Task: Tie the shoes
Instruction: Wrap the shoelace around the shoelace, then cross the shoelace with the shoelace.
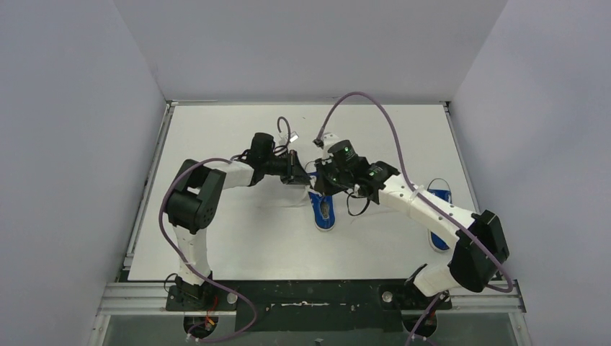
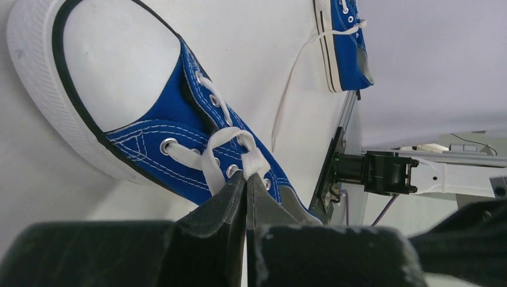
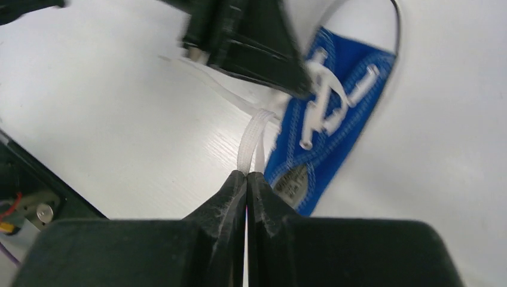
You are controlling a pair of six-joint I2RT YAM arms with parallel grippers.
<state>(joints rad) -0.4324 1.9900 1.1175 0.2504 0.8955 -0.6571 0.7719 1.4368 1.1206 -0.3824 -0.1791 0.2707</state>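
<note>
One blue shoe (image 1: 325, 210) lies mid-table with its white toe cap away from the arms' bases. My two grippers meet just above its far end. My left gripper (image 2: 246, 176) is shut on a white lace loop (image 2: 248, 149) over the eyelets of this shoe (image 2: 155, 134). My right gripper (image 3: 246, 174) is shut on a strand of white lace (image 3: 250, 136) that rises from the shoe (image 3: 326, 140). In the right wrist view the left gripper's fingers (image 3: 257, 45) sit just beyond. The second shoe (image 1: 439, 216) lies at the right, partly under my right arm, its lace (image 2: 288, 89) trailing loose.
Metal rails (image 1: 148, 187) run along the table's left and right edges, with grey walls close behind them. Purple cables (image 1: 375, 108) arch over both arms. In the left wrist view, a black and white arm link (image 2: 388, 172) stands beyond the table's edge rail (image 2: 335, 161).
</note>
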